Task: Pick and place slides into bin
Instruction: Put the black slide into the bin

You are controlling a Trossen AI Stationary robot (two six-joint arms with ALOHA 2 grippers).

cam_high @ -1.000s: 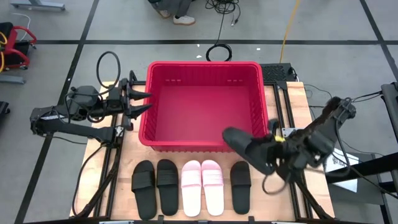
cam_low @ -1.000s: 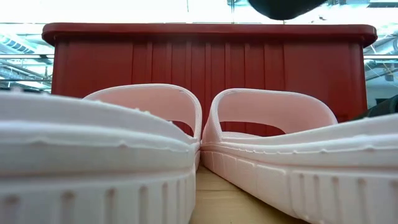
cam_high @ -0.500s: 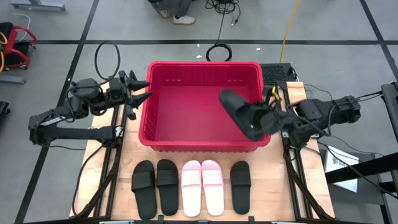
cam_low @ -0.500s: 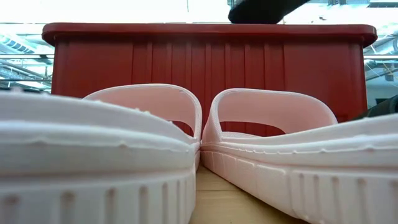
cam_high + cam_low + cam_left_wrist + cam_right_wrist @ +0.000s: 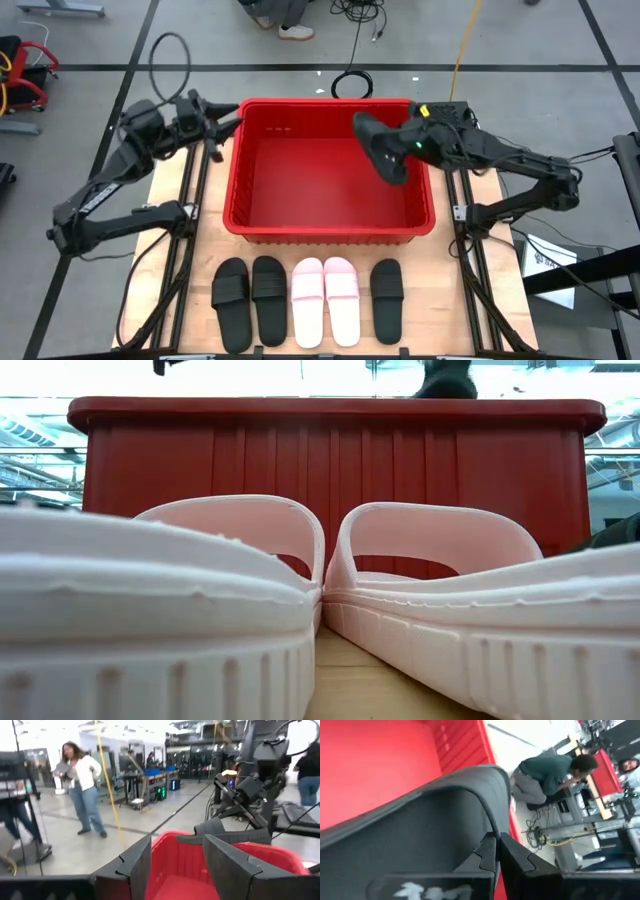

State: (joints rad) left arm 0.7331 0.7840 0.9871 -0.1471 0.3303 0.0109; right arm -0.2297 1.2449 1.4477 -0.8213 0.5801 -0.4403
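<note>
My right gripper (image 5: 412, 143) pinches a black slide (image 5: 378, 146) over the red bin (image 5: 330, 229); next, release. Left gripper (image 5: 228, 128) spread, waiting.

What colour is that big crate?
Bright red crate, clearest in the high view.

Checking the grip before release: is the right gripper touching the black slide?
Touching. In the right wrist view the right gripper has its jaws pinched shut on the black slide's edge.

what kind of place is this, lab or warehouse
Most likely a robotics lab or workshop. Workbenches with equipment line the room beyond the table, cables trail over a taped concrete floor, and people stand around in the background.
</note>
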